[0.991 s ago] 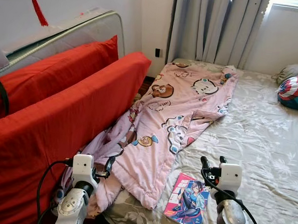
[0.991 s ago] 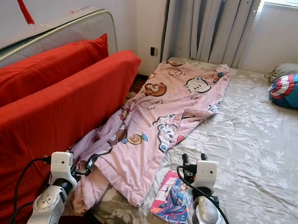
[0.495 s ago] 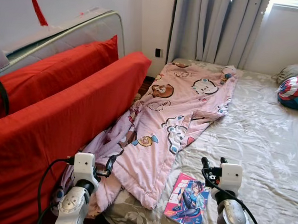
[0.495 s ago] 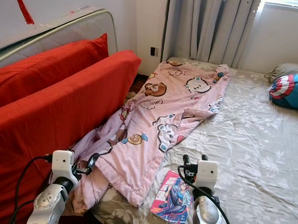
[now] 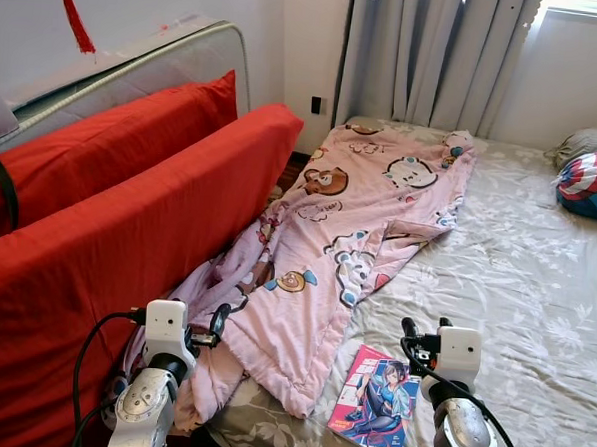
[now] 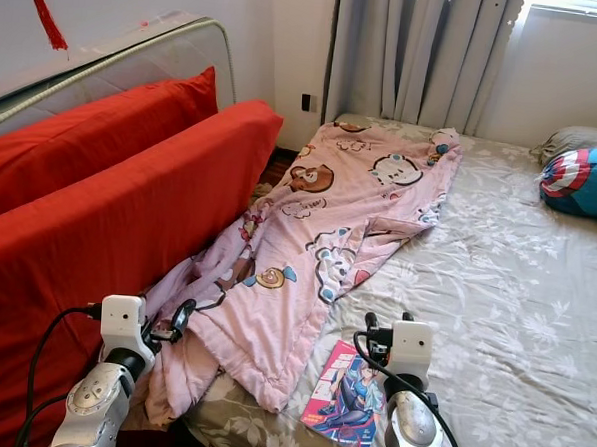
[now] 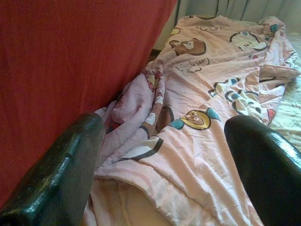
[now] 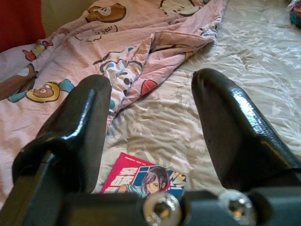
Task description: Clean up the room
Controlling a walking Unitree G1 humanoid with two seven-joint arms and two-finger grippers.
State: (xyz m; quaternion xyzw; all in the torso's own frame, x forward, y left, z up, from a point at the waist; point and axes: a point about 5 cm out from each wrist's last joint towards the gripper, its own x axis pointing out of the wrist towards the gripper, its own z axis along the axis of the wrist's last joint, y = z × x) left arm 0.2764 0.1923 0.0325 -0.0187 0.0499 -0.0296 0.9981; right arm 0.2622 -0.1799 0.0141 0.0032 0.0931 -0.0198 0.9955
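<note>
A pink cartoon-print blanket lies crumpled along the left side of the bed, its lower end spilling over the edge beside a red mattress. A comic book with a drawn figure on its cover rests flat on the floral sheet near the bed's front edge. My right gripper hovers open just above and right of the book, which lies below its fingers in the right wrist view. My left gripper is open over the blanket's hanging end, fingers empty.
A Captain America shield cushion and a grey pillow lie at the bed's far right. A red tassel hangs on the wall. Grey curtains hang behind the bed. A second red mattress and a grey-edged one lean on the left wall.
The left arm has shifted slightly left and its gripper turned a little. The right gripper has barely moved. Blanket and book lie as before.
</note>
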